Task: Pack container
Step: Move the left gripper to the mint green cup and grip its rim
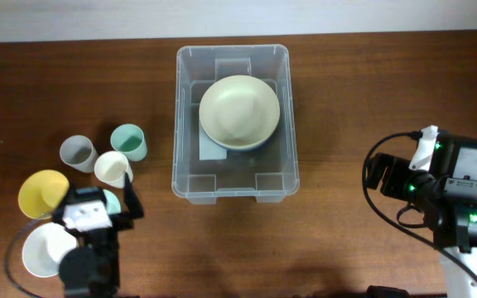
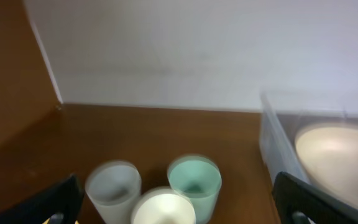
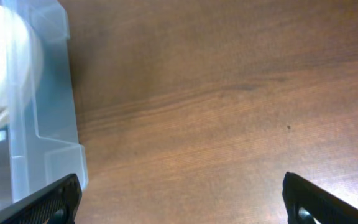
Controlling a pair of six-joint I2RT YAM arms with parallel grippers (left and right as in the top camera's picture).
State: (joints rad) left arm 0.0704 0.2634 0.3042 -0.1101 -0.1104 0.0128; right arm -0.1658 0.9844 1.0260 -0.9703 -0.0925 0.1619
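Container [image 1: 234, 189] sat on the bench [image 1: 363, 91] midway between the left and right edges, closer to the far edge than the near one, with its long side running far to near. It was clear plastic with the top open. One cream bowl [image 1: 239, 112] lay inside, mouth up, in the far half, partly covering a pale label [image 1: 211, 151] on the base.

Left gripper [image 2: 176, 186] was toward the near-left corner, pointing at the far edge. The wrist view, which was blurred, showed its fingers [image 2: 58, 200] spread wide at the lower corners of the frame: released, holding nothing. Just ahead of it stood three cups in a tight cluster. The grey cup [image 1: 79, 153] was on the left, the green cup [image 1: 128, 141] was farthest toward the far edge, and the cream cup [image 1: 113, 168] was nearest the gripper. All were upright, mouths up; whether they touched could not be told. A yellow bowl [image 1: 42, 193] lay just left of the gripper. A white bowl [image 1: 46, 248] lay closer to the near edge, in the near-left corner.

Right gripper [image 3: 182, 196] was near the right edge, toward the near side, well apart from the container. Its fingers [image 3: 51, 200] were spread wide over bare wood: released, empty. The container's right wall showed at the left of that wrist view, with the cream bowl visible through it.
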